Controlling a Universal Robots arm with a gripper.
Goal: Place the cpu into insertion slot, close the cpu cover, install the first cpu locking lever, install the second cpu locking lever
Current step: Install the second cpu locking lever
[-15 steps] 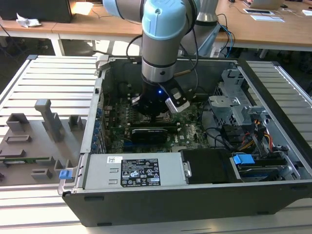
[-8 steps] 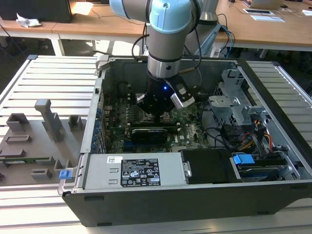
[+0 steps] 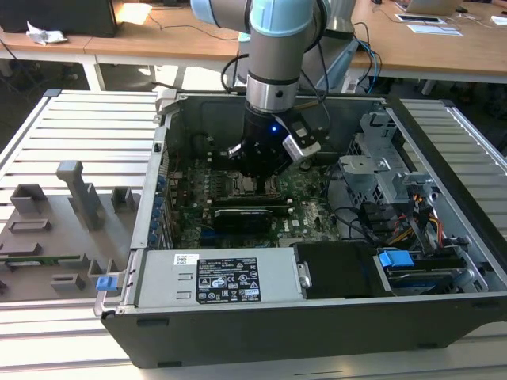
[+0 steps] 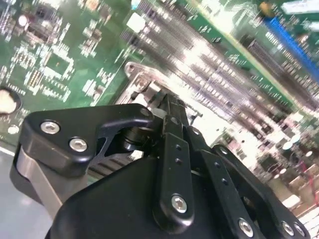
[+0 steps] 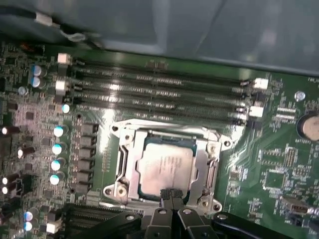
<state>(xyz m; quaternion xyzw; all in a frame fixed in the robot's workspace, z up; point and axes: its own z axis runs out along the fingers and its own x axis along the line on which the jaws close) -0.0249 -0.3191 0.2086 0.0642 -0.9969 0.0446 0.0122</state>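
The cpu (image 5: 167, 167), a dull silver square, lies flat in the insertion slot on the green motherboard. The slot itself is hidden beneath it. The cpu cover (image 5: 205, 159), a thin metal frame, lies down around the chip, and its window shows the chip's top. My gripper (image 5: 172, 193) has its black fingers pressed together at the cover's edge, touching or just above it. In the second wrist view the gripper (image 4: 172, 107) points at a corner of the cover (image 4: 137, 74). In the exterior view the gripper (image 3: 255, 184) reaches down into the open computer case.
Long memory slots (image 5: 159, 94) run beside the socket, and a coin battery (image 5: 309, 127) sits further off. A long black card (image 3: 249, 215), the power supply (image 3: 222, 277) and a drive cage (image 3: 380, 166) crowd the case. Grey fixtures (image 3: 79, 194) stand at the exterior view's left.
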